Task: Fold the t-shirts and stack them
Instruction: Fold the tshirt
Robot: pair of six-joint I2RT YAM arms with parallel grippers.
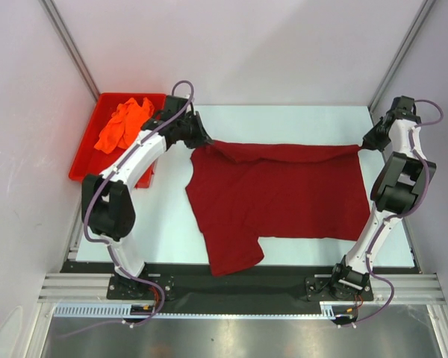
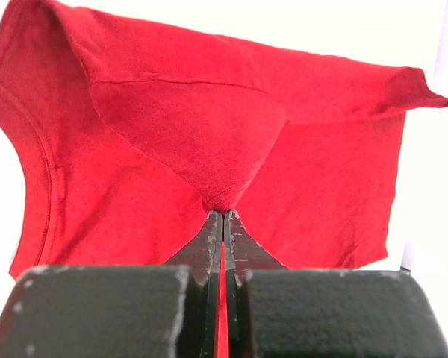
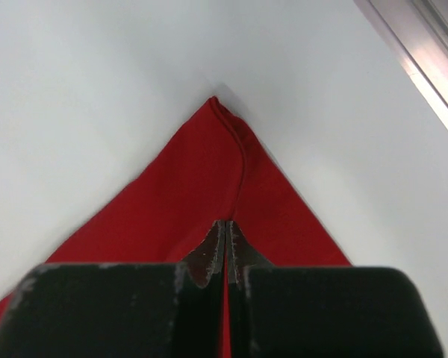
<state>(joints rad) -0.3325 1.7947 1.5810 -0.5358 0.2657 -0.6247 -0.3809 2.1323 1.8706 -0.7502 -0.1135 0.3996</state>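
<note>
A dark red t-shirt [image 1: 276,198] lies spread across the white table, one sleeve hanging toward the near edge. Its far edge is lifted and pulled taut between both arms. My left gripper [image 1: 207,142] is shut on the shirt's far left corner; in the left wrist view cloth [image 2: 209,142] bunches at the fingertips [image 2: 224,214]. At the far right, my right gripper [image 1: 362,146] is shut on the other corner, seen as a red point of cloth [image 3: 209,194] ahead of its fingertips [image 3: 225,224]. The orange t-shirt [image 1: 125,121] lies crumpled in the red bin.
The red plastic bin [image 1: 87,153] stands at the table's far left, partly under my left arm. Frame posts rise at the back corners. A black strip and metal rail run along the near edge [image 1: 239,287].
</note>
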